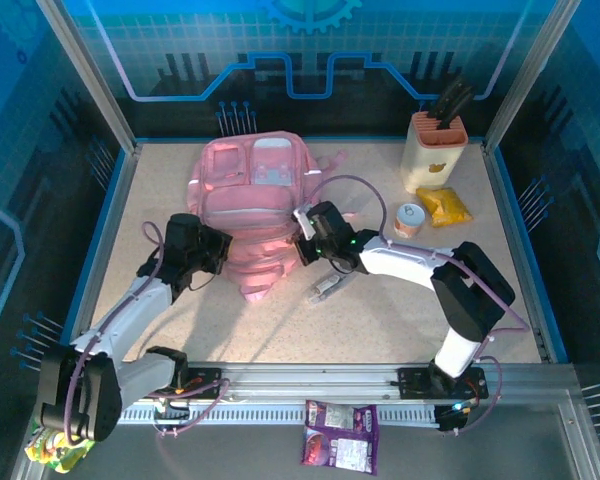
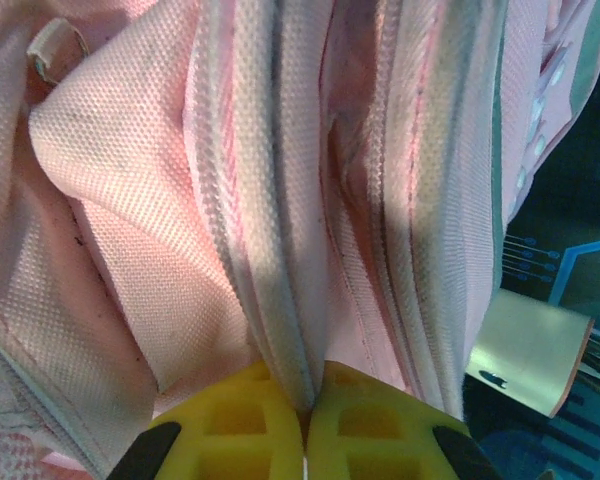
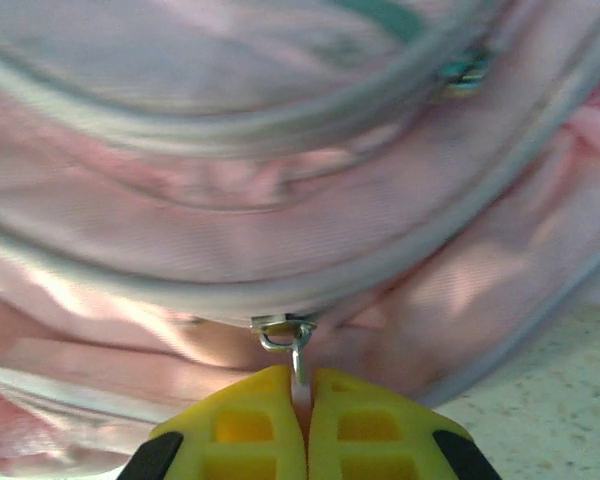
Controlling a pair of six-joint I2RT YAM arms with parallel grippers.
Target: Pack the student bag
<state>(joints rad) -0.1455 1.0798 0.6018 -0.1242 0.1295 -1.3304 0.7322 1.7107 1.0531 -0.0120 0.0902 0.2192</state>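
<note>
Both closed tight: left tool (image 2: 305, 420) pinches a ridge of pink fabric beside a zip track, and right tool (image 3: 302, 400) clamps the thin metal zip pull (image 3: 298, 352). The student bag (image 1: 250, 200) lies flat just beyond them, left of middle toward the table's far edge. Risks (my read): only the pull's tip sits between the pads, so a tug may slip it out. The left pinch looks shallow; if it lets go, the soft bag drags instead of unzipping. Bunched fabric by the slider (image 3: 283, 324) could jam. The small grey item (image 1: 330, 285) near the right tool could get swept.
</note>
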